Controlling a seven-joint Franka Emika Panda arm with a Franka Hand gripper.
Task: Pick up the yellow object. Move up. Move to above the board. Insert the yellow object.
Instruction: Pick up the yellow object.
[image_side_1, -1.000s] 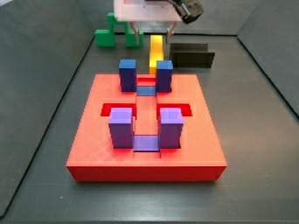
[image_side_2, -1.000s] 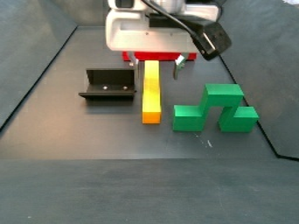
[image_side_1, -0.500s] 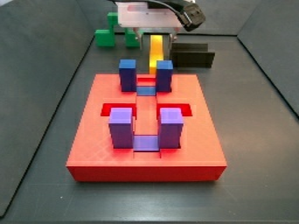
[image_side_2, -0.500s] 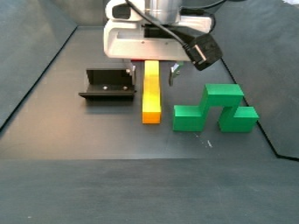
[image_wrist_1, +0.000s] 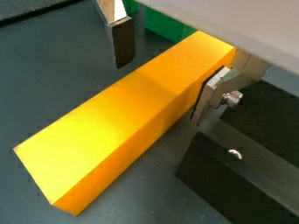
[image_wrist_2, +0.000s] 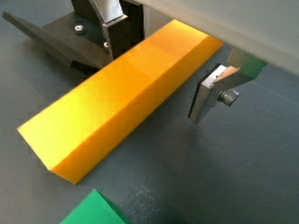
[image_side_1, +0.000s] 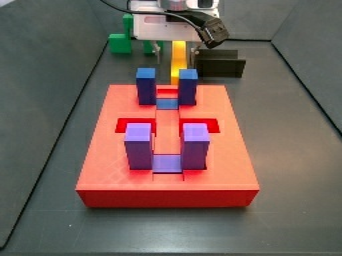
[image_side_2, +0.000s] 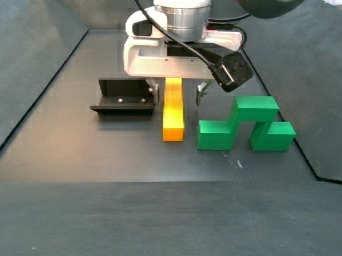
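Yellow object (image_side_2: 173, 108) lay flat on floor between fixture (image_side_2: 122, 98) and green blocks (image_side_2: 246, 123), nearer than board (image_side_1: 168, 150) in that side view. Gripper (image_side_2: 179, 88) lower over its middle than a second before. Fingers (image_wrist_1: 119, 40) parted, straddling bar, apparently not yet clamped in both wrist views. Judged: descent nearly done, closing on bar next.

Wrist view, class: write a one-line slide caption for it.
Open hand straddles the middle of the yellow object, fingers on either side, fixture beside it.
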